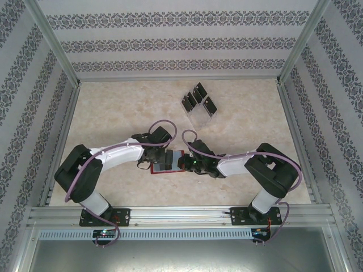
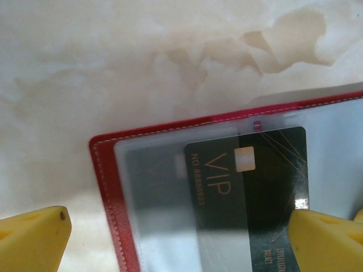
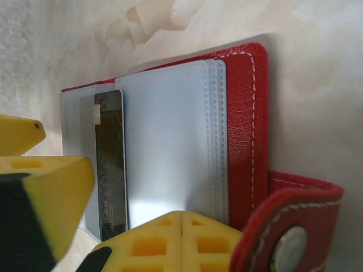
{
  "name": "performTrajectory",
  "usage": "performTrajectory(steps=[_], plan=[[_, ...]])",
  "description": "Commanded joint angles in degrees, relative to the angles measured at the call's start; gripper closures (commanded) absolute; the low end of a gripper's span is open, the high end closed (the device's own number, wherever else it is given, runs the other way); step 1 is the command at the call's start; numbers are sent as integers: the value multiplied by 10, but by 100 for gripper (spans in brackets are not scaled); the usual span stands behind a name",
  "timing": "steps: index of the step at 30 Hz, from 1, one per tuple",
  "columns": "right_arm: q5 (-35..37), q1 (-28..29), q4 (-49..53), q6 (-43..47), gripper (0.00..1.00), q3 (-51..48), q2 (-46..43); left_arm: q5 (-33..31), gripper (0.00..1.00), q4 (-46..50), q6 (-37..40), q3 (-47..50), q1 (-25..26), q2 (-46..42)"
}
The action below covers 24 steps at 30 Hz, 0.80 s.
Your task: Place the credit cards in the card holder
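Observation:
The red card holder [image 1: 166, 168] lies open on the table between both arms, grey clear sleeves up. A black card [image 2: 249, 181] marked VIP sits partly slid under a sleeve [image 2: 153, 187]; the same card [image 3: 109, 164] shows as a narrow strip beside the grey pages. My left gripper [image 2: 180, 222] is open, its yellow fingers [image 2: 34, 241] wide apart over the holder, the right one resting at the card's edge. My right gripper [image 3: 181, 218] is shut, fingertips together on the grey pages [image 3: 170, 141], next to the snap tab [image 3: 289, 226]. More black cards [image 1: 197, 97] stand at the back.
The other cards stand in a clear slotted rack [image 1: 199, 116] at the back middle of the marbled table [image 1: 113, 107]. Patterned walls and metal rails [image 1: 62, 130] close in the table on three sides.

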<state>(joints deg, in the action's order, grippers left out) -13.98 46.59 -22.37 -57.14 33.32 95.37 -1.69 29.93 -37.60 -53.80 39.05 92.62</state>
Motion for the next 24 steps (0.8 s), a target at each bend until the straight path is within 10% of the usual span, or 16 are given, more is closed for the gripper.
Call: performTrajectory(steps=[1, 24], plan=[[28, -8, 29, -4, 100, -19, 7, 3, 1, -26, -9, -17, 13, 14], [38, -8, 45, -8, 100, -19, 2, -15, 1, -16, -15, 26, 19, 13]])
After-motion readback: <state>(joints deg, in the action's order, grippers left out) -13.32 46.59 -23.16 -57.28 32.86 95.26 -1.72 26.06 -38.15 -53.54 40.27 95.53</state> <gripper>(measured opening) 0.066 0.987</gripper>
